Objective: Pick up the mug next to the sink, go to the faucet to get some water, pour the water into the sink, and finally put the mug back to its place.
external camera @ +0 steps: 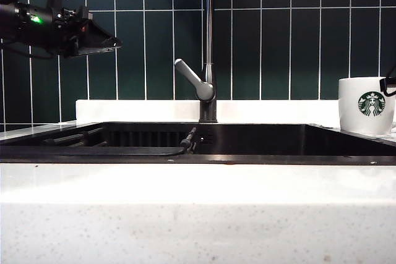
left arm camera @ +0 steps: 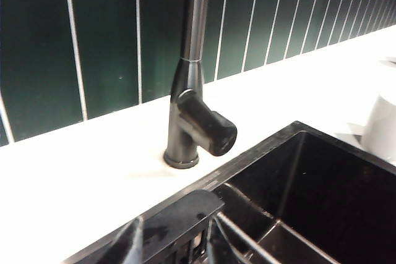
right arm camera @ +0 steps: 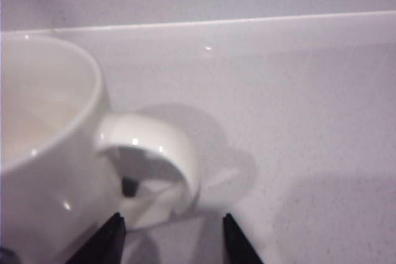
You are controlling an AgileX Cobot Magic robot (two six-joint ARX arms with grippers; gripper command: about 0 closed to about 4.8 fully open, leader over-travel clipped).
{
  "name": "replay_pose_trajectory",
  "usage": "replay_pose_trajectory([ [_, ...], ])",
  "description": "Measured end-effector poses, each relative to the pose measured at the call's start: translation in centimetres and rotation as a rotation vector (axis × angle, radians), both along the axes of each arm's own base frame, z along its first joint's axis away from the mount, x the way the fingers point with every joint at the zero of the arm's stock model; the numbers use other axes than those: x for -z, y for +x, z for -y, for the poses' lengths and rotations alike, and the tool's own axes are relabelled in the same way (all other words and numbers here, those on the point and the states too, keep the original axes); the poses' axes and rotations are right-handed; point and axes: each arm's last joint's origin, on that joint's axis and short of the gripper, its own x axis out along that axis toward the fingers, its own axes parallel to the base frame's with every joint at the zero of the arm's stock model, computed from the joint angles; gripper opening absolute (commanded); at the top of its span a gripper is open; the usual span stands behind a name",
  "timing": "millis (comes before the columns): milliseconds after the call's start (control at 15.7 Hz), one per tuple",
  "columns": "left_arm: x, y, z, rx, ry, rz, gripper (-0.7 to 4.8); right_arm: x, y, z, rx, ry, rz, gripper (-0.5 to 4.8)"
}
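Note:
The white mug with its green logo stands on the counter right of the dark sink. Seen from the right wrist, the mug is close, its handle just ahead of my right gripper, which is open and empty. My left gripper hangs high at the left, above the sink's left end, pointing toward the faucet. In the left wrist view the faucet and its lever are ahead, and my left gripper is open with nothing between its fingers. No water shows.
Dark green tiles form the back wall. White speckled countertop rims the sink in front and behind. A slotted rack lies inside the basin.

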Motion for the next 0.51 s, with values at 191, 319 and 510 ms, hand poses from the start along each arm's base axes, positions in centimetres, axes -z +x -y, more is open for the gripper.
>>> replay_pose_trajectory([
  [191,0.2,0.1,0.0,0.001,0.001,-0.008,1.29,-0.2,1.3,0.4,0.006,-0.001,0.014,2.13],
  [319,1.0,0.7,0.1,0.014,-0.001,-0.034,1.29,-0.3,2.4,0.8,0.009,0.0,0.02,2.12],
  [510,1.4,0.8,0.7,0.041,-0.001,-0.048,1.29,0.3,3.2,1.5,0.027,0.002,-0.003,2.12],
])
